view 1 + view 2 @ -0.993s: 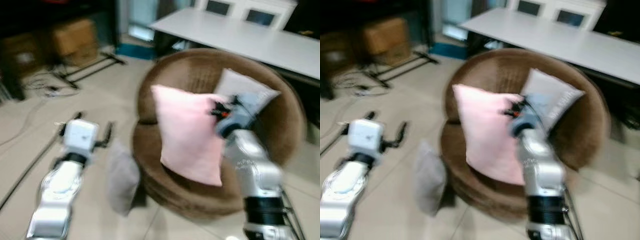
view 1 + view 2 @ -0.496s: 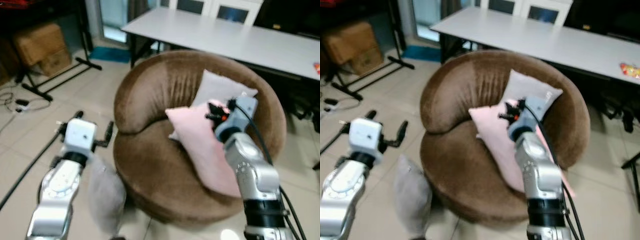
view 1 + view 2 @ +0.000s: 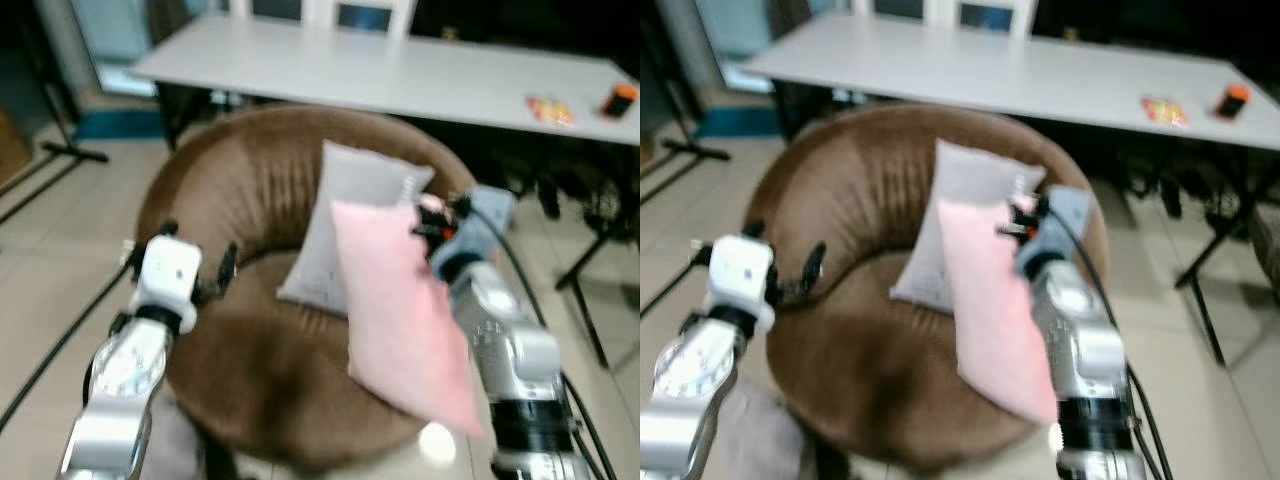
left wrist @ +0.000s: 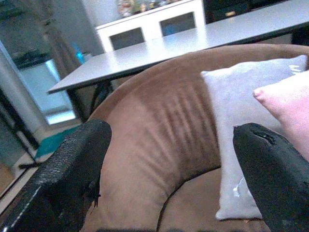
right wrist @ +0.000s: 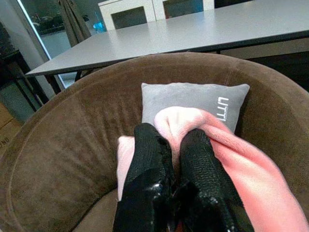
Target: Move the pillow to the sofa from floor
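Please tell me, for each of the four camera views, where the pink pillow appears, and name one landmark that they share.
Left eye view: the pink pillow hangs right of centre, over the brown round sofa, held by the right pincer.
Right eye view: centre, before the grey pillow.
Left wrist view: only its corner, at the right edge.
Right wrist view: bunched between the black fingers, lower right.
Shared landmark: the grey pillow against the sofa back.

Overall light: dim indoor room, soft and even, no hard shadows.
Brightest area: the pale table (image 3: 400,70) catches light from above.
Darkest area: background behind the table falls to near black.
Head views: motion-blurred throughout; the brown round sofa (image 3: 250,190) looks smeared.
Wrist views: sharper, though the close black fingers (image 5: 149,159) are soft-focused.
Glare: small white spot on the floor (image 3: 437,441).
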You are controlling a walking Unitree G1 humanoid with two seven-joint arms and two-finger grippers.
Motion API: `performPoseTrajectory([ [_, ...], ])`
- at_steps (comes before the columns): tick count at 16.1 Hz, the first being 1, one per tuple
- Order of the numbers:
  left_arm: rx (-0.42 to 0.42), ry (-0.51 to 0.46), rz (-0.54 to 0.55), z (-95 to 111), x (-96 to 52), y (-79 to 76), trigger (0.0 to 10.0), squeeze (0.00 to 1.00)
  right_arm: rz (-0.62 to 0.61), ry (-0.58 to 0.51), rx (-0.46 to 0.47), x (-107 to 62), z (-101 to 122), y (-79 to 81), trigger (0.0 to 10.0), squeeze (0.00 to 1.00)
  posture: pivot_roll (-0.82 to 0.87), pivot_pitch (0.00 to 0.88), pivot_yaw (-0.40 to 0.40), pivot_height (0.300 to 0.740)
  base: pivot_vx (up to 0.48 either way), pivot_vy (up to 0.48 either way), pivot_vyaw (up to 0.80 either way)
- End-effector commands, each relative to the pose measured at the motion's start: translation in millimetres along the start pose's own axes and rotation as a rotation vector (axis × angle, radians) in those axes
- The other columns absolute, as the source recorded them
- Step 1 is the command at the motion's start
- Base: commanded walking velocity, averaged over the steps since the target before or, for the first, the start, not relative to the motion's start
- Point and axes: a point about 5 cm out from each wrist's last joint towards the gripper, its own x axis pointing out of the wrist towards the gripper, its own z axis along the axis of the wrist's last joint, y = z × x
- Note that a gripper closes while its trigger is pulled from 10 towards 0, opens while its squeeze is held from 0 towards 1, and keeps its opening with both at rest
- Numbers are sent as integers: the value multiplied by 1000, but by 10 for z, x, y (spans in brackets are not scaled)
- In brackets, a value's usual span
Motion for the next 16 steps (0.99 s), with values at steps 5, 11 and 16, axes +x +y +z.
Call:
performPoseTrajectory([
  [5,67,26,-148,-34,-61,-73,10000,82,135,-43,-37,-13,246,82,10000,0,-37,0,-41,740,0,0,0],
  [11,86,48,-357,-61,-213,-98,10000,110,263,-67,41,29,455,218,10000,0,-49,0,-27,740,0,0,0],
  [16,37,79,-465,-73,-375,-130,10000,94,354,-10,333,102,419,494,10000,0,-33,0,-37,740,0,0,0],
])
